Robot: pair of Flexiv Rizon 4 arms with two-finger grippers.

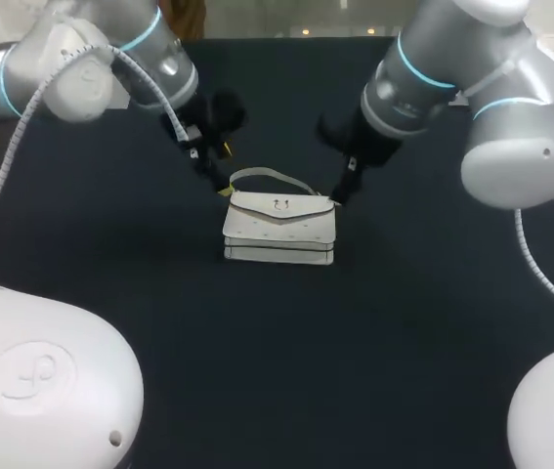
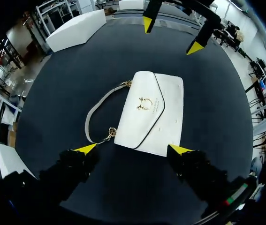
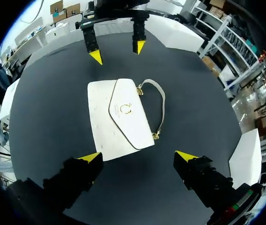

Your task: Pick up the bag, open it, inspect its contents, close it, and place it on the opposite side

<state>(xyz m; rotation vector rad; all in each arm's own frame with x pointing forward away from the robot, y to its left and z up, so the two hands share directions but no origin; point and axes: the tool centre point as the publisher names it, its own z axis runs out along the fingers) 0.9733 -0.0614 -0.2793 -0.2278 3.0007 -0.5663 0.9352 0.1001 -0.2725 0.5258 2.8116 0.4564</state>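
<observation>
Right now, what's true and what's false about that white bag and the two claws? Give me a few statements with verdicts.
1. The bag lies on the table, and nothing is holding it. True.
2. The bag's flap is open. False: it is closed, with the gold clasp on it.
3. The left gripper is shut on the strap. False: its fingers stand open.
4. The right gripper is open. True.

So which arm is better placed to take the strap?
Left, probably: the left tool, open, is still well above the strap, with one tip lining up near its chain in the wrist view; the right tool, also open, hangs a little farther off.
</observation>
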